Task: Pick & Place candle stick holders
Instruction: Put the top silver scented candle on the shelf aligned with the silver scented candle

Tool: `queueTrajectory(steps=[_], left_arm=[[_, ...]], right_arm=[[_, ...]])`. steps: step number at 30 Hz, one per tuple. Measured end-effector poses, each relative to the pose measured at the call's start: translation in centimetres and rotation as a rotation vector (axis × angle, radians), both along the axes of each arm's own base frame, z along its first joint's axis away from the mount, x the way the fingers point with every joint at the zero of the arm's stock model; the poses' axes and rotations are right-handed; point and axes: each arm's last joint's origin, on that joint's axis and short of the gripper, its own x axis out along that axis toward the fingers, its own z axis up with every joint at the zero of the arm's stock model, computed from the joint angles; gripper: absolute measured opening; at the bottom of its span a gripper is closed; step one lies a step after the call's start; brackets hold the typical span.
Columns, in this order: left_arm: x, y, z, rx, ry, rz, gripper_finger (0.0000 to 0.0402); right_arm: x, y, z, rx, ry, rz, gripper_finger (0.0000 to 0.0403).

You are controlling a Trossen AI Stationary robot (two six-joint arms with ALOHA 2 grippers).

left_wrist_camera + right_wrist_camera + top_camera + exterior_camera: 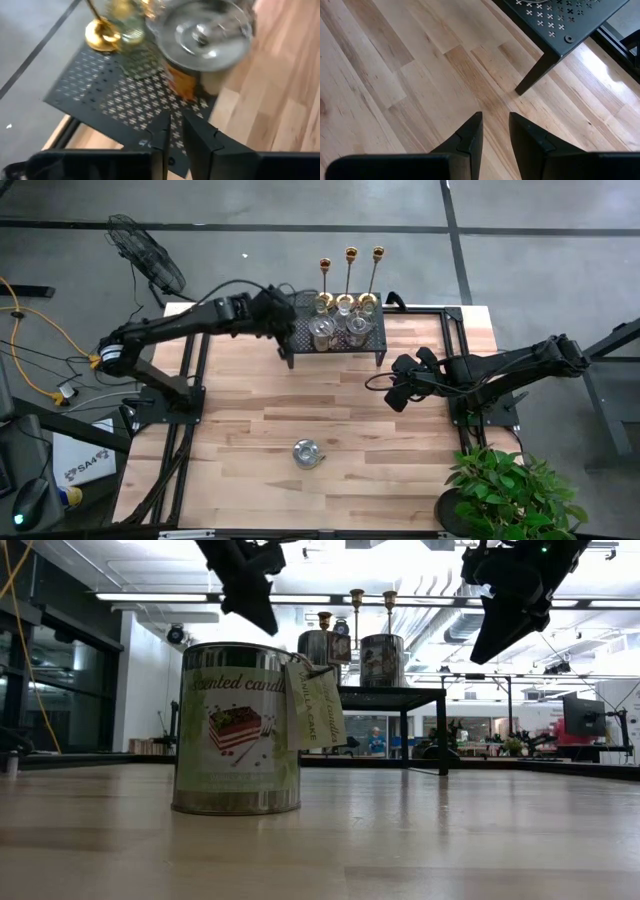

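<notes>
The three tall thin brass candle stick holders (351,275) stand with shiny tin candles (322,332) at the table's far side, on the black perforated metal stand (375,337). The left gripper (175,125) hovers over the stand's left edge, fingers nearly together, gripping nothing. The right gripper (495,125) hangs over bare wooden table (250,420) right of the stand, fingers slightly apart, empty. A silver tin (307,453) sits near the front.

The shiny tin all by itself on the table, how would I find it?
Start at the black mesh stand at the far edge of the wooden table, crowded with gold candle stick holders. Come across the bare wood to the near edge. There sits the tin, alone, with a cake picture and a paper tag.
</notes>
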Motion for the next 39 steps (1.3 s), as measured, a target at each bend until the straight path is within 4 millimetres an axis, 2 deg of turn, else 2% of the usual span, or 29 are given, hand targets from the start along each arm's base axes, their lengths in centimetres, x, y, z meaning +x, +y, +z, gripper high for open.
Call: queueTrajectory(steps=[6,15,25,39], left_arm=[[0.3,-1.5,-2.2,-0.008,0.042,-0.048,0.0004],[-1.4,-2.0,-4.1,-0.009,0.026,-0.015,0.0002],[-3.0,-2.7,-5.7,-0.004,-0.135,-0.063,0.0],[-2.3,-2.6,-8.1,0.053,-0.31,-0.119,0.0]], right_arm=[[0.0,0.0,0.0,0.002,0.001,0.001,0.0087],[0.0,0.0,0.0,0.002,0.0,0.001,0.0087],[0.0,0.0,0.0,0.003,-0.005,0.001,0.0087],[0.1,0.0,0.1,0.002,-0.014,0.0,0.0087]])
